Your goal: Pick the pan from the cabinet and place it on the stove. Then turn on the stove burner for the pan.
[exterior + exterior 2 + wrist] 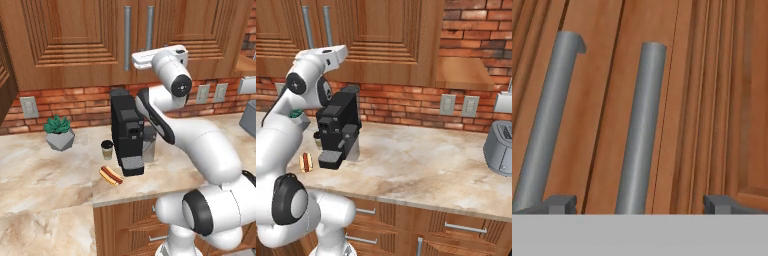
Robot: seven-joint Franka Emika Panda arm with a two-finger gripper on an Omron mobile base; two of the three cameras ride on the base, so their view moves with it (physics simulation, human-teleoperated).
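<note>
Since the cabinet [100, 40] doors are both shut, the pan has to be inside somewhere, can't see it. Gripper [639, 205] is spread wide, nothing in it, lined up on the right bar handle [641, 125]. Basically everything's left: open door, grab pan, stove, burner knob.
</note>
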